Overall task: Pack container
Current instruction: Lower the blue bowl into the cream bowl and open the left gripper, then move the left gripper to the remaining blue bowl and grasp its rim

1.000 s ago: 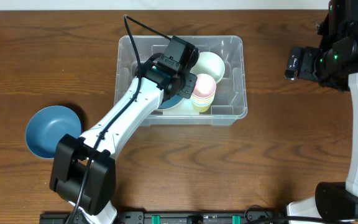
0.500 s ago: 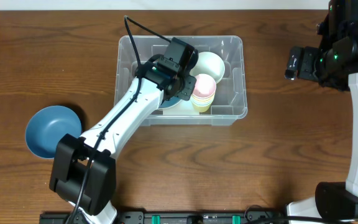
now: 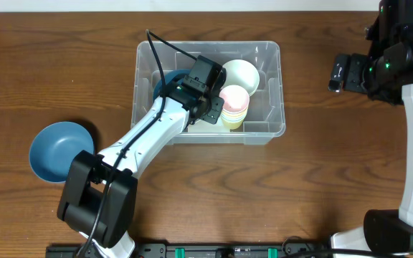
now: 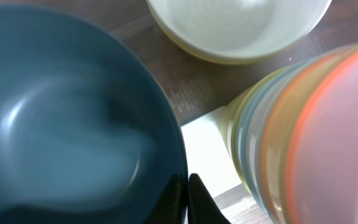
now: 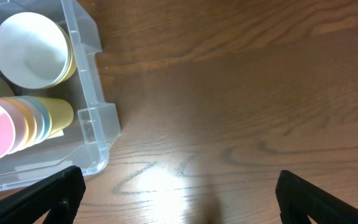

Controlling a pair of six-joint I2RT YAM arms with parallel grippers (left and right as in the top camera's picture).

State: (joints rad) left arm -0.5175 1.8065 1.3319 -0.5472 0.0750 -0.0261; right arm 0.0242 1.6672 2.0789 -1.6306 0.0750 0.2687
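Note:
The clear container [image 3: 272,86] stands at the table's middle back. Inside it, my left gripper [image 3: 205,106] is shut on the rim of a dark blue bowl [image 3: 165,82], which fills the left of the left wrist view [image 4: 67,112]. One finger is inside the rim and one outside [image 4: 185,196]. A cream bowl [image 3: 239,74] lies at the bin's back right, and a stack of pastel cups [image 3: 234,106] lies right of the gripper. My right gripper [image 5: 179,193] hangs open over bare wood, right of the container's corner [image 5: 89,87].
A second blue bowl [image 3: 62,149] sits on the table left of the container. A white label [image 4: 207,155] lies on the bin's floor between the held bowl and the cups [image 4: 309,124]. The right arm [image 3: 378,68] stands at the right edge.
My left gripper has lowered the dark blue bowl a little in the container; the bowl now shows left of the arm. The right arm has not moved.

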